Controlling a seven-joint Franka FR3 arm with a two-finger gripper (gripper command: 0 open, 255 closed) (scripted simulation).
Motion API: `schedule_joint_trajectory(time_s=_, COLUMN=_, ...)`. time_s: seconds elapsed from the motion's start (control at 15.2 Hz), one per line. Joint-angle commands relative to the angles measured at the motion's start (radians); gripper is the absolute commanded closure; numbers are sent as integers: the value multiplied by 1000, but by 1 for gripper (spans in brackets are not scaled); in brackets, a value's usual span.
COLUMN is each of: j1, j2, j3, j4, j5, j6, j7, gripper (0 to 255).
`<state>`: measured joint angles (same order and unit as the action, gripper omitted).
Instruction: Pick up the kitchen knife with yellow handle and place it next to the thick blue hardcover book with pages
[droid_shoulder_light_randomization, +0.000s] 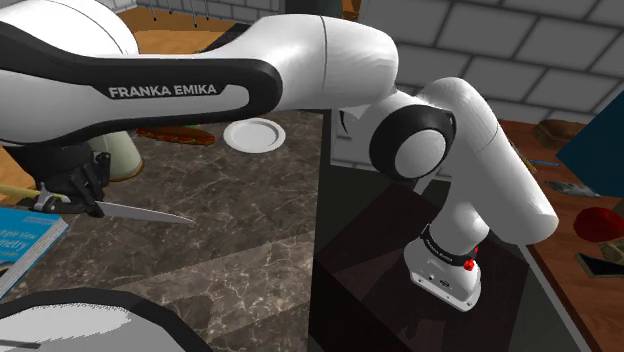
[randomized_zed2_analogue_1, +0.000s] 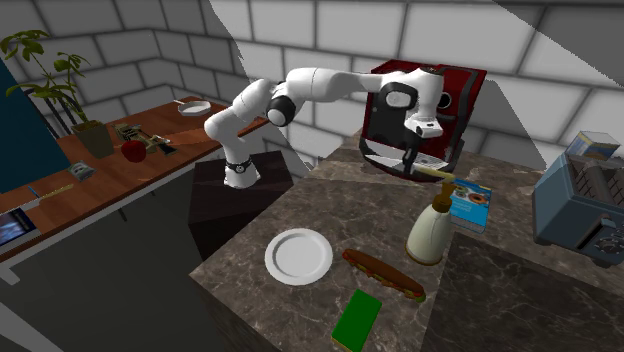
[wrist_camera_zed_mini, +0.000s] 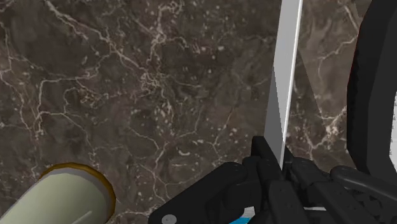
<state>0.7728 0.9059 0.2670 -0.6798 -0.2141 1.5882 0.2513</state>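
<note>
Behind the scene, grey block wall (randomized_zed2_analogue_1: 330, 30) with pale mortar lines. Across the middle, desk (droid_shoulder_light_randomization: 250, 230) of dark brown stone, veined white, glossy, square-edged. To one side, long wooden counter (randomized_zed2_analogue_1: 100, 180) strewn with small items, potted plant (randomized_zed2_analogue_1: 50, 80) at its far end. Beside the desk, dark box stand (randomized_zed2_analogue_1: 215, 225) carrying white arm (randomized_zed2_analogue_1: 320, 82) with dark joints, stretched out over the stone. Against the wall, boxy dark red machine (randomized_zed2_analogue_1: 465, 95); toward the second exterior view's right, grey toaster (randomized_zed2_analogue_1: 575, 205). Near the jaws, blue book (randomized_zed2_analogue_1: 470, 205) with printed cover, resting on the desk; just beside it, cream pump bottle (randomized_zed2_analogue_1: 430, 232) with rounded shoulders. Farther along the desk, round white plate (randomized_zed2_analogue_1: 298, 255), long sandwich (randomized_zed2_analogue_1: 383, 275), flat green block (randomized_zed2_analogue_1: 358, 320). Held clear of the desk, near the book and a little above it, kitchen knife (droid_shoulder_light_randomization: 140, 210): slim yellow handle (droid_shoulder_light_randomization: 15, 192), flat grey blade (wrist_camera_zed_mini: 283, 76) tapering to a point, lying roughly level. Gripped tight by the jaws where blade meets handle, black fingers (wrist_camera_zed_mini: 262, 167) pressed against both faces of the blade.
</note>
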Motion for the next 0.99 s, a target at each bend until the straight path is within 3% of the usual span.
schedule_joint_trajectory(time_s=0.0, j1=-9, j2=-22, j3=3, j4=-70, j5=1, j6=47, j7=8, gripper=255)
schedule_joint_trajectory(time_s=0.92, j1=-42, j2=-49, j3=5, j4=-312, j5=-3, j6=256, j7=27, gripper=255)
